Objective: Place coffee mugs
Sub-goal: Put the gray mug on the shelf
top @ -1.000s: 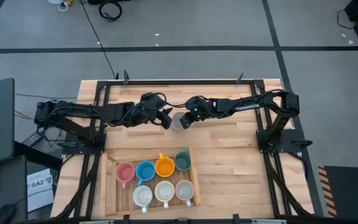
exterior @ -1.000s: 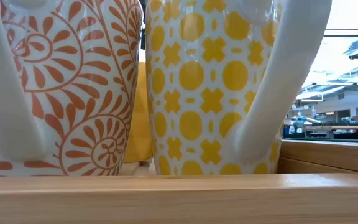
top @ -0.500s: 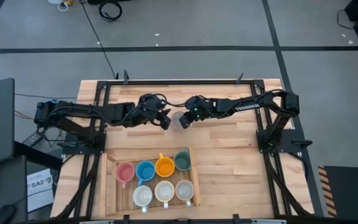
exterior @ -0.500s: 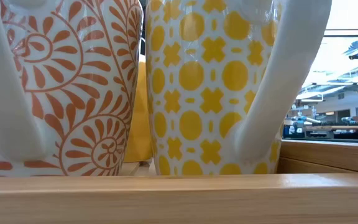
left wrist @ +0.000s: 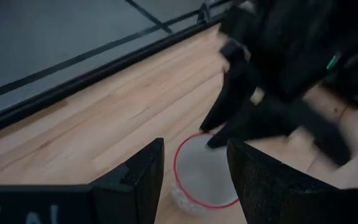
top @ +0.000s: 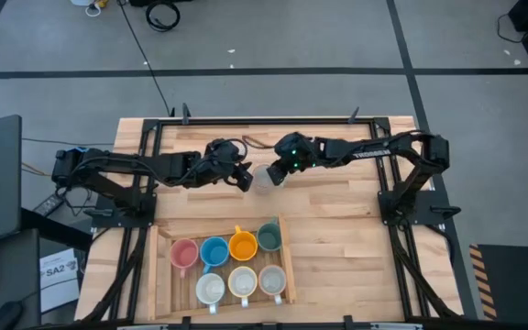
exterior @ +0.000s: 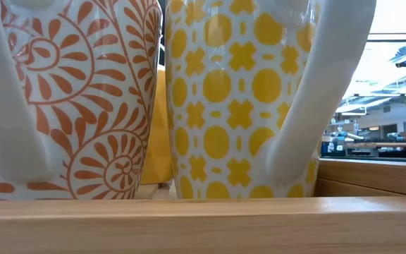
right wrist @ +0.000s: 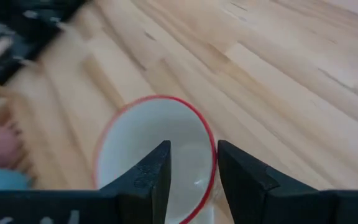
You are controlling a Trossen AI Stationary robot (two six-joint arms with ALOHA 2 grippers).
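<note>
Both grippers meet over one white red-rimmed mug (top: 266, 176) at upper centre of the high view.

Left gripper (top: 246, 177) sits just left of the mug, its two dark matte fingers (left wrist: 135, 180) spread, the round red rim showing between them. Right gripper (top: 280, 176) comes in from the right; its fingers (right wrist: 148, 177) are spread and straddle the mug's wall, one inside the glossy white bowl, one outside. The mug stands upright on the pale butcher-block table (top: 337, 229). Seven more mugs fill the shallow wooden tray (top: 287, 266) at lower centre: pink (top: 183, 253), blue (top: 214, 250), orange (top: 242, 245), dark green (top: 269, 237), then three pale ones (top: 242, 281) in front. Low view: two glazed mugs, orange scrolls (exterior: 83, 99) and yellow dots and crosses (exterior: 238, 99), behind the tray's wooden lip.
</note>
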